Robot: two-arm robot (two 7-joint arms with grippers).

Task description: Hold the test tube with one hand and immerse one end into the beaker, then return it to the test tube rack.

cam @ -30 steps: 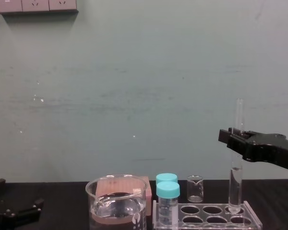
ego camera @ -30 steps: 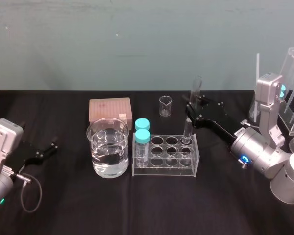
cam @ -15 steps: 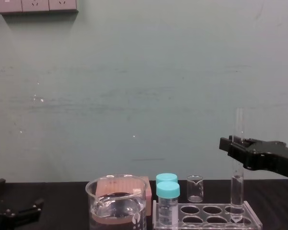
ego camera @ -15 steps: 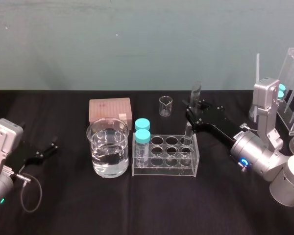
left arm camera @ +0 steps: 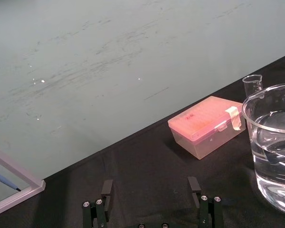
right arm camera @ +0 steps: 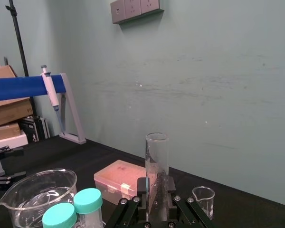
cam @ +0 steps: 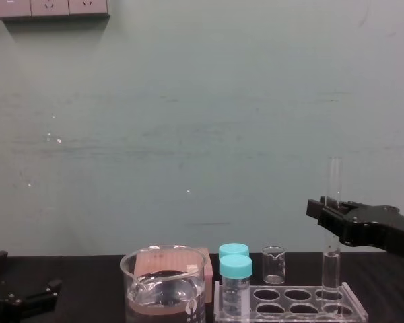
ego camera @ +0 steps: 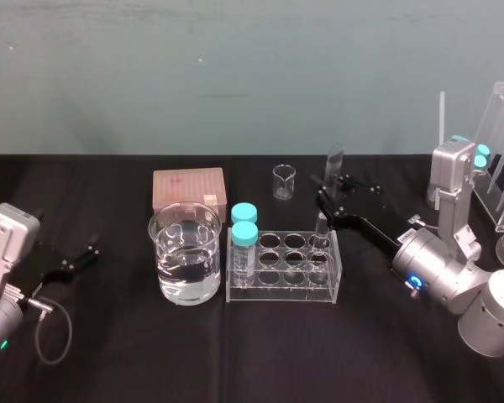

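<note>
While right gripper (ego camera: 326, 191) clasps test tube (cam: 334, 180), its base inside rack (ego camera: 279, 290)

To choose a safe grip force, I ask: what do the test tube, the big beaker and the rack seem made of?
Test tube, in the right claw: probably glass, thin clear wall with glints. Beaker: likely glass, clear, rolled rim. Test tube rack: seemingly acrylic, clear flat plates, bright edges. Left claw idle at the left.

we see the test tube (right arm camera: 156, 161) upright, clamped between right gripper (right arm camera: 156, 190) fingers. beaker (right arm camera: 35, 194) sits near two turquoise-capped vials (right arm camera: 76, 209), pink box (right arm camera: 119, 181) behind them.
</note>
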